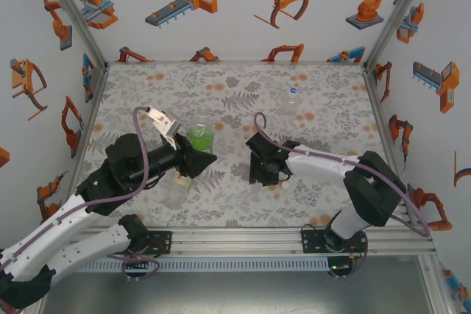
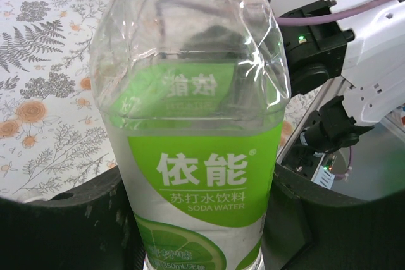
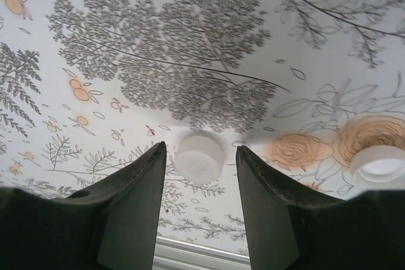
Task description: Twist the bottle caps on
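The left gripper (image 1: 196, 158) clamps the bottle (image 2: 202, 175), thin-walled, probably slick and easily dented, low at its label, while the right gripper (image 3: 200, 151) stands open astride a cap (image 3: 200, 159) on the table (image 3: 329, 61), light and stiff, best pinched across its rim.

Far tabletop (image 1: 243, 79) open except plain bottle (image 1: 293, 98); loose cap (image 3: 381, 162) beside right claw (image 3: 200, 150).

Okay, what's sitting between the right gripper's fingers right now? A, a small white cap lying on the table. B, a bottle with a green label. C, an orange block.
A: the right wrist view shows a white cap lying on the floral table between the right gripper's open fingers, touching neither.
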You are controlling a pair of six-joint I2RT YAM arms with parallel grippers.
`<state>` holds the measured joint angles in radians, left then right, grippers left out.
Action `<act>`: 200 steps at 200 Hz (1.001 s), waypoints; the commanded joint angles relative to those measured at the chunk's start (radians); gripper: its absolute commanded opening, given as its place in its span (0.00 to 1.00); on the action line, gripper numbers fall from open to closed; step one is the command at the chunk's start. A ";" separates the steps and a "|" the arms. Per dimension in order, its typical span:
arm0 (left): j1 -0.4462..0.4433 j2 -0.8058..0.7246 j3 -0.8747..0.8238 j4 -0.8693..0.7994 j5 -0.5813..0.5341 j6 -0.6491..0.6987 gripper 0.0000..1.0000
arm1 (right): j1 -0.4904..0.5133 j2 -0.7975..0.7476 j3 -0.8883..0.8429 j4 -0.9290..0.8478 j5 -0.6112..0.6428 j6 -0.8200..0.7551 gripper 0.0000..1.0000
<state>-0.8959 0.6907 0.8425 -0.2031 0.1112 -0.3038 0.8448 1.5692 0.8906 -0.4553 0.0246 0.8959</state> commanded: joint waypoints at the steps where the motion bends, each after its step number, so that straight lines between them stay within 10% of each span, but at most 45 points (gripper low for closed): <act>1: 0.007 -0.014 -0.003 0.006 -0.015 -0.018 0.00 | 0.042 0.055 0.082 -0.128 0.084 -0.048 0.48; 200: 0.012 -0.007 0.006 -0.014 -0.012 -0.021 0.00 | 0.131 0.129 0.107 -0.160 0.109 -0.038 0.42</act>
<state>-0.8894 0.6834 0.8425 -0.2283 0.0971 -0.3077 0.9703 1.6901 1.0073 -0.5980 0.1246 0.8551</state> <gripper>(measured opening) 0.546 0.431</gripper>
